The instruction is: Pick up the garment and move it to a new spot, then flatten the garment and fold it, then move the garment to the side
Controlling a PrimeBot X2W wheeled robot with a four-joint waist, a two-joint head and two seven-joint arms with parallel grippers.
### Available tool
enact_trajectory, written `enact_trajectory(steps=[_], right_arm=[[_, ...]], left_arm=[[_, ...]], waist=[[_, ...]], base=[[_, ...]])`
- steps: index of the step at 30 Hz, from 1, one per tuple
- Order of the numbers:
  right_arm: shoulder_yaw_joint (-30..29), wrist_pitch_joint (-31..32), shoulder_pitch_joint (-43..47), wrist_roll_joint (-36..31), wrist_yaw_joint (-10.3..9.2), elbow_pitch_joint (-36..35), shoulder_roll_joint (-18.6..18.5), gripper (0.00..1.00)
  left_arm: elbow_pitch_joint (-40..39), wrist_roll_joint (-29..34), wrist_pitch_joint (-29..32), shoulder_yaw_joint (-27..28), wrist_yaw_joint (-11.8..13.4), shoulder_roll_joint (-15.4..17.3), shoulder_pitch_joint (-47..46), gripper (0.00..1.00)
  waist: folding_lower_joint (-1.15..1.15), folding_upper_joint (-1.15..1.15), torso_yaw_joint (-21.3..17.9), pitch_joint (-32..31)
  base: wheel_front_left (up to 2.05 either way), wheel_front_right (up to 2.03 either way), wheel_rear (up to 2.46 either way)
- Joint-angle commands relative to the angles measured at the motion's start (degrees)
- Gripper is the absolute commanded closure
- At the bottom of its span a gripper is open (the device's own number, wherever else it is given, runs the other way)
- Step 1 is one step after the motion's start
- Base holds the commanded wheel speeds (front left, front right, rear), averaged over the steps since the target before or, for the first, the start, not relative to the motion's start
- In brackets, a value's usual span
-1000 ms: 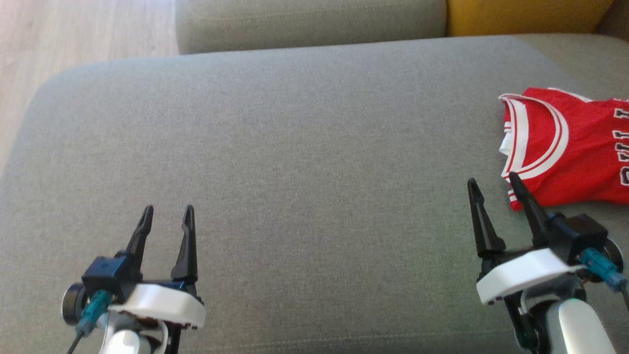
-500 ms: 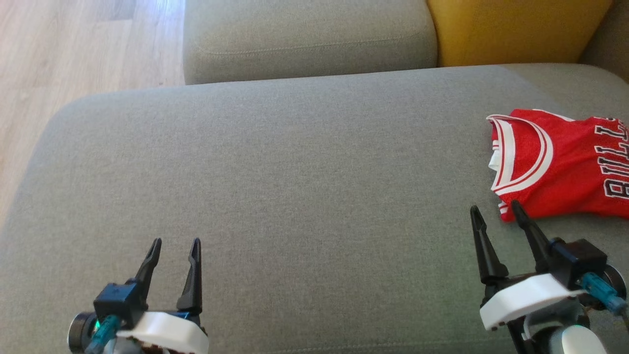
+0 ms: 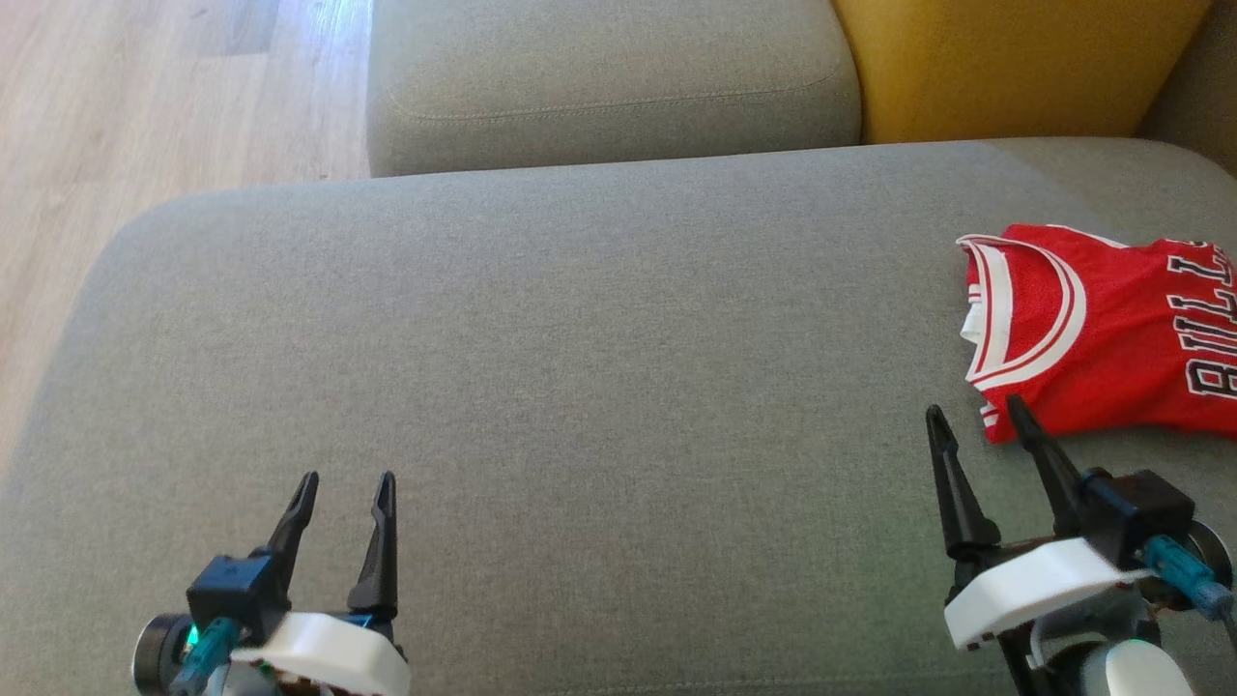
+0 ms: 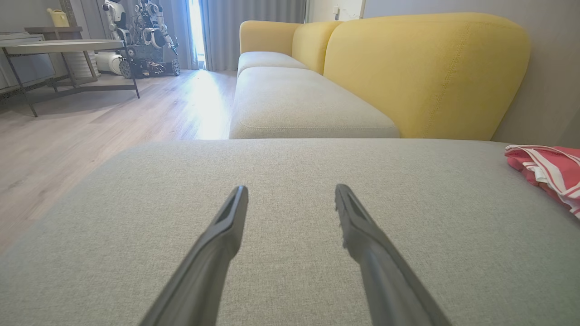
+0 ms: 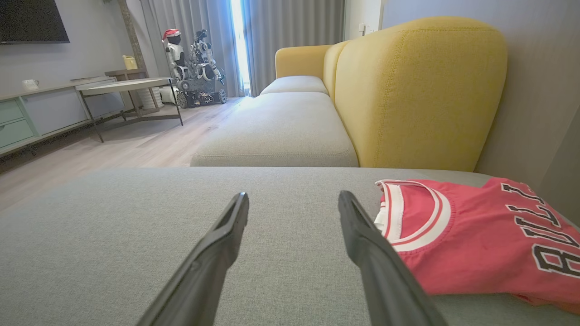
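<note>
**Sofa seat: one red jersey, two open grippers**

Item 1, garment (image 3: 1102,338): a red jersey with a white-banded neckline and black, white-edged lettering. I see it at the right edge of the head view, lying on the grey seat cushion (image 3: 599,367); the frame edge cuts it off; its neckline faces the middle of the frame; a white tab of fabric sticks out at the collar; neither gripper holds it.

Item 2, right gripper (image 3: 974,406): lower right of the head view, fingers pointing up the frame; jaws spread wide, with only bare cushion between them. The finger nearer the jersey has its tip just beside the garment's lower-left corner; I cannot tell whether it touches. In the right wrist view that finger crosses in front of the jersey's near edge.

Item 3, left gripper (image 3: 347,477): lower left of the head view; jaws spread apart, holding nothing, over plain cushion; well apart from the garment, which shows as a red-and-white fold at the right edge of the left wrist view.

Item 4, surroundings: second grey seat (image 3: 609,87) at top centre; yellow backrest (image 3: 1015,68) at upper right; wooden floor (image 3: 145,97) at upper left; table (image 4: 63,45) and a wheeled robot (image 4: 145,45) at the upper left of the left wrist view.
</note>
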Motion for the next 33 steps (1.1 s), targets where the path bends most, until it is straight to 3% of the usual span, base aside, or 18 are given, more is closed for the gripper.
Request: enact_trajectory(steps=[1,23,24,33], right_arm=[[1.19,0.27,-1.15,0.15,-0.04,-1.90,-0.18,0.00],[1.61,-0.02,-1.37,0.98,-0.04,-1.34,-0.17,0.00],[0.19,-0.03,0.00,0.60,0.01,0.65,0.02,1.00],[0.38,-0.25,0.13,4.82,0.01,4.31,-0.20,1.00]], left_arm=[[-2.00,-0.19,-0.19,1.63,0.32,1.10,-2.45,0.00],[-2.38,-0.63,-0.15,0.70,0.83,1.68,-2.74,0.00],[-0.19,-0.03,0.06,-1.42,0.71,0.67,-0.03,1.00],[2.82,-3.70,0.74,-0.97,0.12,-0.49,0.43,1.00]], waist=[[0.00,0.00,0.06,-0.02],[0.00,0.00,0.15,-0.01],[0.00,0.00,0.14,0.00],[0.00,0.00,0.14,0.15]], base=[[0.00,0.00,0.00],[0.00,0.00,0.00],[0.00,0.00,0.00],[0.00,0.00,0.00]])
